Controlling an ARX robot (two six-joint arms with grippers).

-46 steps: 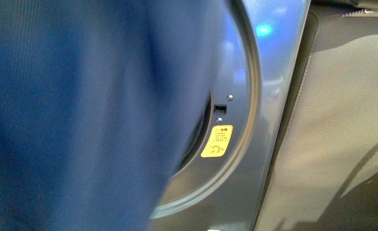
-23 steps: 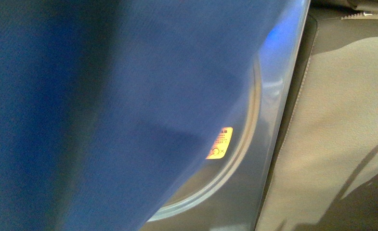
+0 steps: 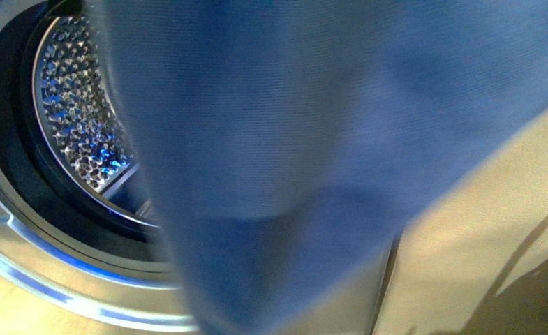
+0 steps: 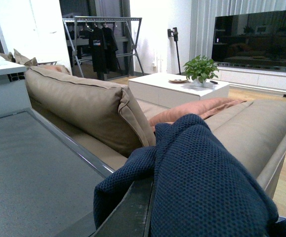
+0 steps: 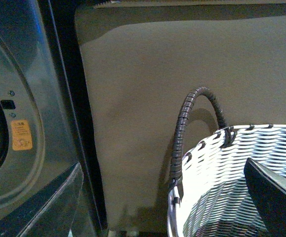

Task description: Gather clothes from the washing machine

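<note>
The clothes [image 3: 313, 139], a limp blue cloth, hang close before the front camera and fill its middle and right. Left of them the washing machine [image 3: 19, 230] shows its open round mouth and perforated steel drum [image 3: 79, 118]. In the left wrist view my left gripper [image 4: 165, 210] is shut on the clothes [image 4: 207, 182], dark navy knit draped over one dark finger [image 4: 130, 210], above the machine's grey top [image 4: 29, 168]. My right gripper [image 5: 162, 207] is open and holds nothing, between the washing machine [image 5: 39, 148] front with its orange sticker [image 5: 21, 135] and a basket.
A grey-and-white woven basket [image 5: 217, 182] with a dark wrapped handle [image 5: 182, 128] stands against the beige sofa side [image 5: 147, 98]. The sofa [image 4: 88, 106] runs beside the machine. Beyond it are a white coffee table [image 4: 175, 89] with a plant, a TV and a clothes rack [image 4: 101, 44].
The blue cloth has swung to the right across the front view. It now covers the orange sticker and door ring, and the drum shows at the left.
</note>
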